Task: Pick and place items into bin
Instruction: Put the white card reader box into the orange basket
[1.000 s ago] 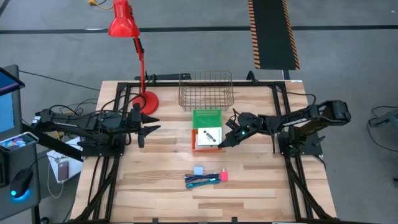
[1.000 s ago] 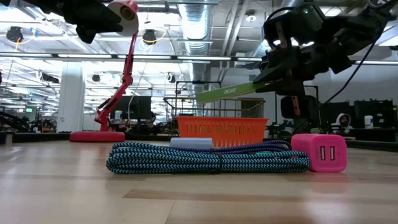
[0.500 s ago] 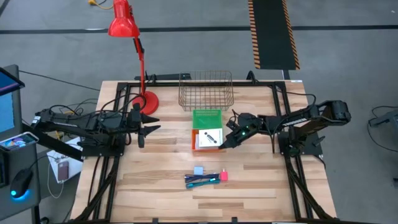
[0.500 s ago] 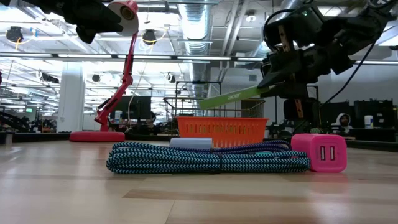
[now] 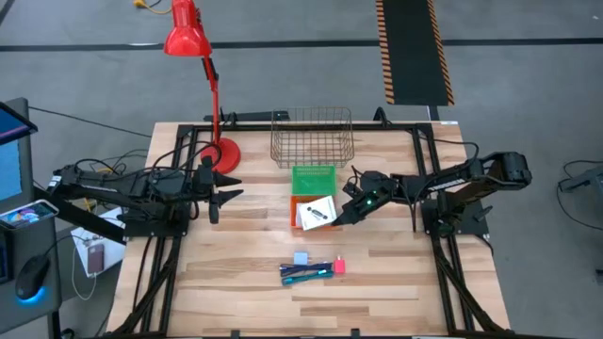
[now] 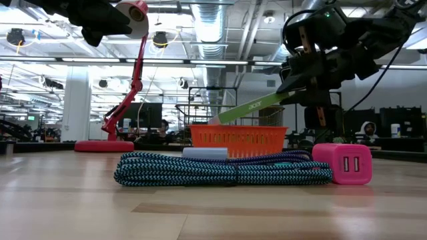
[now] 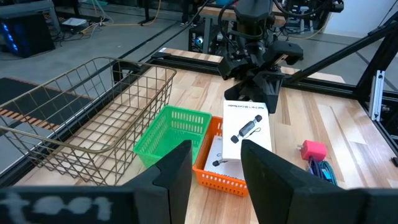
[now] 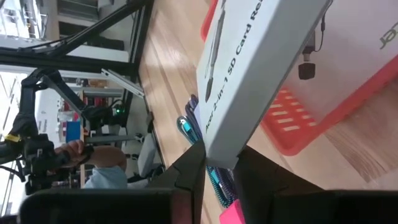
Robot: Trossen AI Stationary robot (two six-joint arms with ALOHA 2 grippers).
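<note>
Boxes number two: one white box tilts over the orange basket, its far end between the right gripper's fingers, which pinch it loosely; another lies inside. One green basket and one wire basket stand behind. Two braided cables and one pink charger rest on the bench. Left gripper hovers near the red lamp, fingers apart, holding nothing.

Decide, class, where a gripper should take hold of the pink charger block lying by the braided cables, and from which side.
Grip the pink charger block across its two flat side faces, coming straight down from above. It is a small cube sitting flat on the table, and the braided cables crowd one side, so a level approach looks awkward.
</note>
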